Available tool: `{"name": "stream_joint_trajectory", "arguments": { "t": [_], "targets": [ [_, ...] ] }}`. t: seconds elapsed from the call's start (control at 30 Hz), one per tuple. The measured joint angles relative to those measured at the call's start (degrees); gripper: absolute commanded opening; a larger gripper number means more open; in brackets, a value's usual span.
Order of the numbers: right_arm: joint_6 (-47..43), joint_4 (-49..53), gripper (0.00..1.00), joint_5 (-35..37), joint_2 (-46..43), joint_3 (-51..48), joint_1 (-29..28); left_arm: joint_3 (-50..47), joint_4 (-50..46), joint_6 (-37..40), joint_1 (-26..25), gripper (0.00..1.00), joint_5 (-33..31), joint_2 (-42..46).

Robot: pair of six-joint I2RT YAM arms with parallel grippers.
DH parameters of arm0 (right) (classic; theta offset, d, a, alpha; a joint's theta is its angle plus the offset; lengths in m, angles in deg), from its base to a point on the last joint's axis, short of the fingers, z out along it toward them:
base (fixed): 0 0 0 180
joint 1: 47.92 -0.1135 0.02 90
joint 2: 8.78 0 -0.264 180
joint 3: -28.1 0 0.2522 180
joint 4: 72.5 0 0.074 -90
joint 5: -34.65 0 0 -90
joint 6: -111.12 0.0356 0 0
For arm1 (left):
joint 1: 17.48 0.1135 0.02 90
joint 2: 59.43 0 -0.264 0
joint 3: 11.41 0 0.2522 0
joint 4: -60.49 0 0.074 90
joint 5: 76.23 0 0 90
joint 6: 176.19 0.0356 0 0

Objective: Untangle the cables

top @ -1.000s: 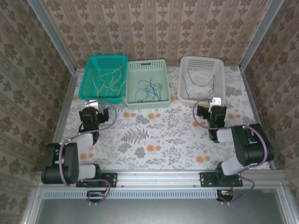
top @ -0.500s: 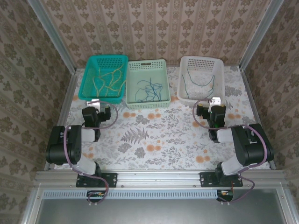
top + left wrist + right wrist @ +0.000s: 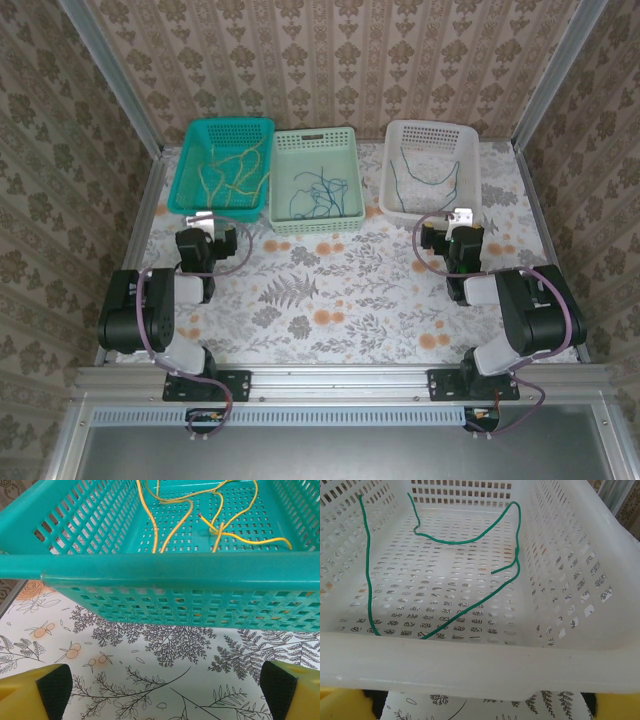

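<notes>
Floral-printed cloth is spread over the surface (image 3: 340, 290), and patterned wallpaper (image 3: 330, 60) is seen on the walls around it. Three baskets are lined up at the far side. Yellow cables (image 3: 235, 170) are looped loosely in the teal basket (image 3: 183, 170), blue cables (image 3: 318, 192) are bunched in the pale green basket (image 3: 315, 135), and green cables (image 3: 425, 180) are draped in the white basket (image 3: 470, 170). The left hand (image 3: 205, 228) and right hand (image 3: 458, 225) are held spread and empty, each just before its nearest basket.

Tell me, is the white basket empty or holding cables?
Holding cables: green cables lie loose on the floor of the white basket, one running up its left wall.
</notes>
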Motion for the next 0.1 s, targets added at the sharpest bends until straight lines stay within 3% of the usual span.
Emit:
{"name": "stream_joint_trajectory", "arguments": {
  "t": [0.1],
  "targets": [
    [0.0, 0.0, 1.00, 0.0, 0.0, 0.0, 0.0, 0.0, 0.0, 0.0, 0.0, 1.00, 0.0, 0.0]
  ]
}}
